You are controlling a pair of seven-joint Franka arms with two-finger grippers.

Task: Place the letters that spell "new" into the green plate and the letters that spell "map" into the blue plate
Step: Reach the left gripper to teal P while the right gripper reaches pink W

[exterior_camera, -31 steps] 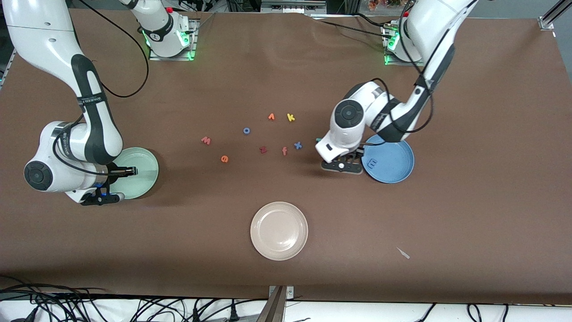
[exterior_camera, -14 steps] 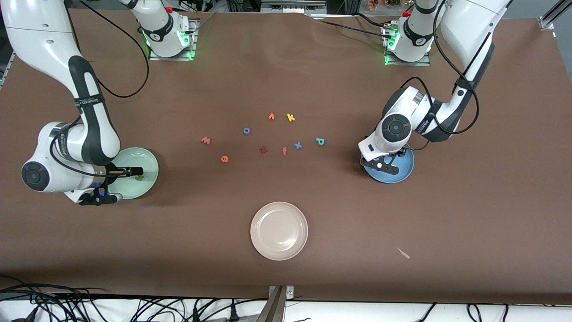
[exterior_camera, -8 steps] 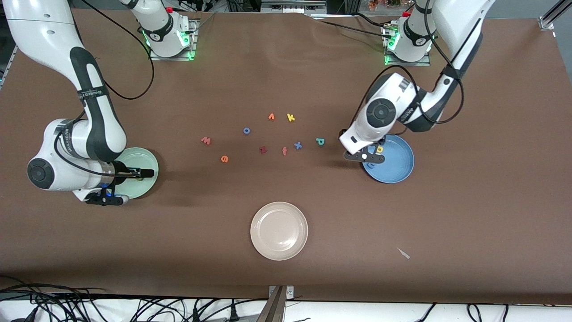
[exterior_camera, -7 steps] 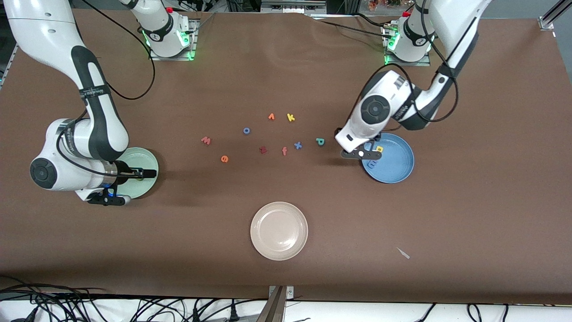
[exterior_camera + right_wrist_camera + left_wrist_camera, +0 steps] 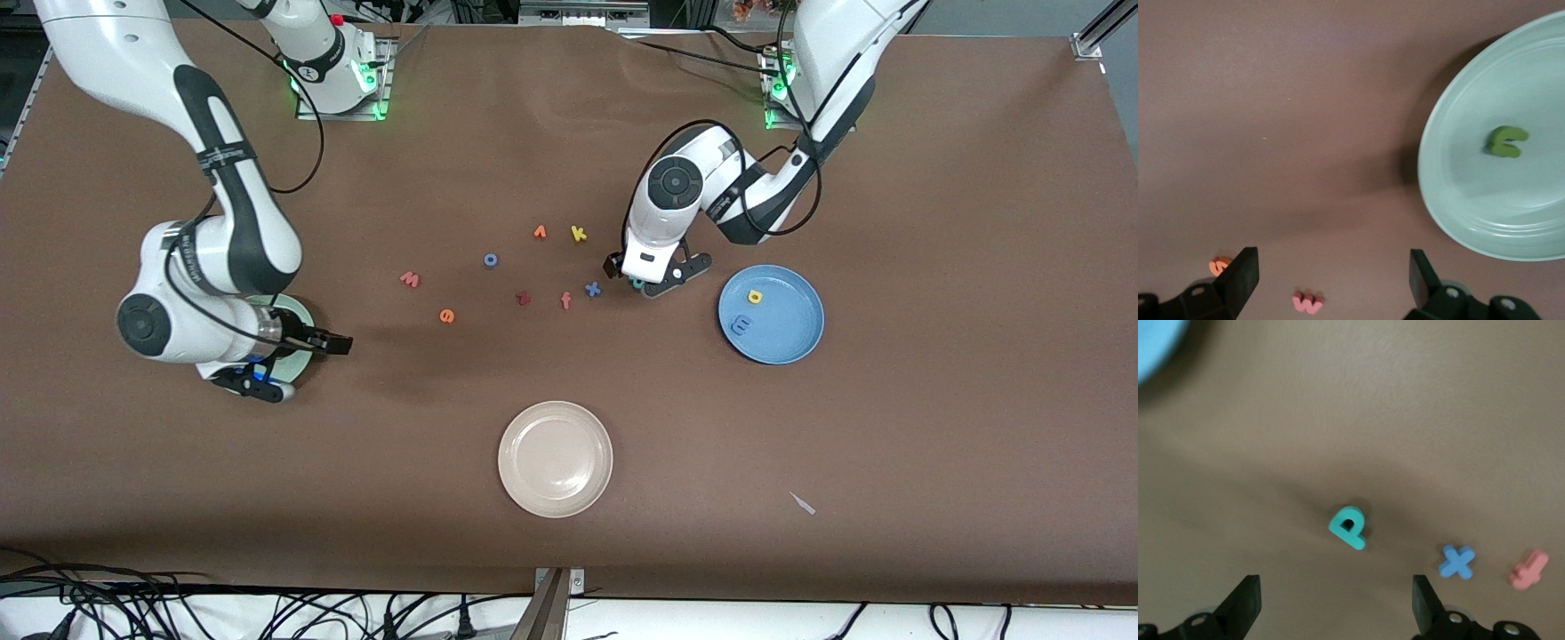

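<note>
Step in hand, left arm: pick-up of the small teal-green foam letter p. The left tool is over it with jaws spread wide and nothing held; in the left wrist view the p sits between the two fingertips. Recommended: descend straight, keep the p centred, and close only once the fingertips reach the brown tabletop, since the piece is thin and light and could skid or tip. The small blue foam x lies just beside the p and must not be caught.

The right tool is over the tabletop beside the round pale mint-green plate, also spread wide and empty, judged to be heading for the small orange foam e or the salmon-red foam w.

Condition of items: the small green foam n lies in the green plate. The round medium-blue plate holds the yellow foam a and blue foam m, apart from each other.
</note>
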